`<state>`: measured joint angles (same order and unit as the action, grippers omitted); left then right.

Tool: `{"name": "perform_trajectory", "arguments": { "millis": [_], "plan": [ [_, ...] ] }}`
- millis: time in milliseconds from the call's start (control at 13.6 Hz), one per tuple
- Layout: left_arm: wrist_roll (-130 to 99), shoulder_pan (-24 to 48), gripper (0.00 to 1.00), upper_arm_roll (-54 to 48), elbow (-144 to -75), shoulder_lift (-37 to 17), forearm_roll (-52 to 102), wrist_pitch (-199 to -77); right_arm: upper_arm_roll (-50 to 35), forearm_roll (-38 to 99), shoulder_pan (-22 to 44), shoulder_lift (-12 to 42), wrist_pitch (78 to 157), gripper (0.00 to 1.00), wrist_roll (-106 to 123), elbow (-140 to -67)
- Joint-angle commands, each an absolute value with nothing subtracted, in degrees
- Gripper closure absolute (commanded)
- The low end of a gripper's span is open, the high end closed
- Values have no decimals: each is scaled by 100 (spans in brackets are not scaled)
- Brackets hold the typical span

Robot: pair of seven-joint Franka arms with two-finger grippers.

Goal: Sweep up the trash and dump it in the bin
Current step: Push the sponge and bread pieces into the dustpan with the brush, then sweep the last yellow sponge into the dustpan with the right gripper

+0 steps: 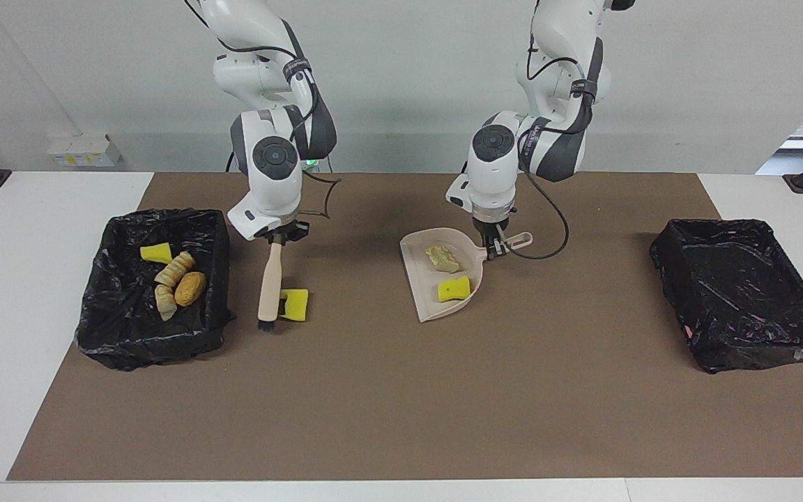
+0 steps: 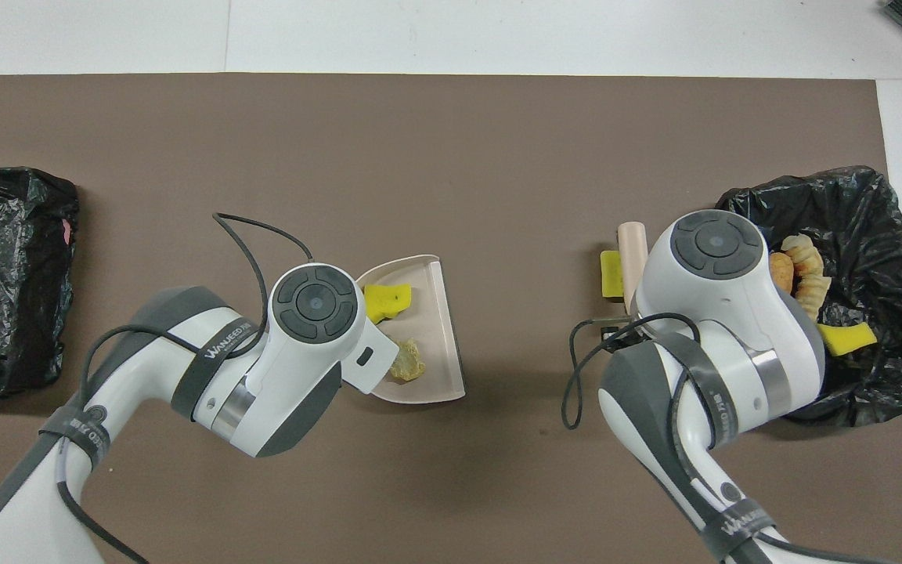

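Meanwhile, crinkly black-lined bin (image 1: 215, 230) holds four scraps, beige dustpan (image 1: 412, 259) two, sponge at six o'clock; left hand (image 1: 491, 252) clamps dustpan, right hand (image 1: 277, 239) brush (image 1: 270, 282).

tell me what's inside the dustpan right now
Two scraps lie in the dustpan: a yellow sponge chunk toward its open lip and a tan bread lump nearer the handle. From overhead, the left arm covers the handle end.

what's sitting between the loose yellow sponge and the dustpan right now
Nothing: in the facing view the mat is bare from the sponge to the dustpan. The brush stands at the sponge's bin side.
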<state>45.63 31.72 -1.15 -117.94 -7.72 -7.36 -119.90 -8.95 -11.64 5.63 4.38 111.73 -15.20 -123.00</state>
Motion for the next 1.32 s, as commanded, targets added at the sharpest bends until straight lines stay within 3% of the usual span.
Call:
{"name": "perform_trajectory", "arguments": {
  "millis": [0,293,587,880,1247],
  "plan": [
    [4395,3103,100,-141,-11936,-668,-650,-12173,-984,-1204,807,448,11382,100,-785,-12393],
    [4430,3120,100,-132,-12006,-615,-650,-12059,-984,-153,1395,448,11530,100,-536,-12349],
    [4465,3120,100,-141,-12015,-607,-650,-12041,-984,1035,2117,878,12347,100,-992,-12261],
    [4500,3085,100,-132,-12041,-598,-650,-12050,-984,1801,2557,1002,12550,100,-1098,-11910],
    [5115,2865,100,-132,-12024,-624,-650,-12059,-914,1355,2155,634,11524,100,-1160,-11909]
  ]
}}
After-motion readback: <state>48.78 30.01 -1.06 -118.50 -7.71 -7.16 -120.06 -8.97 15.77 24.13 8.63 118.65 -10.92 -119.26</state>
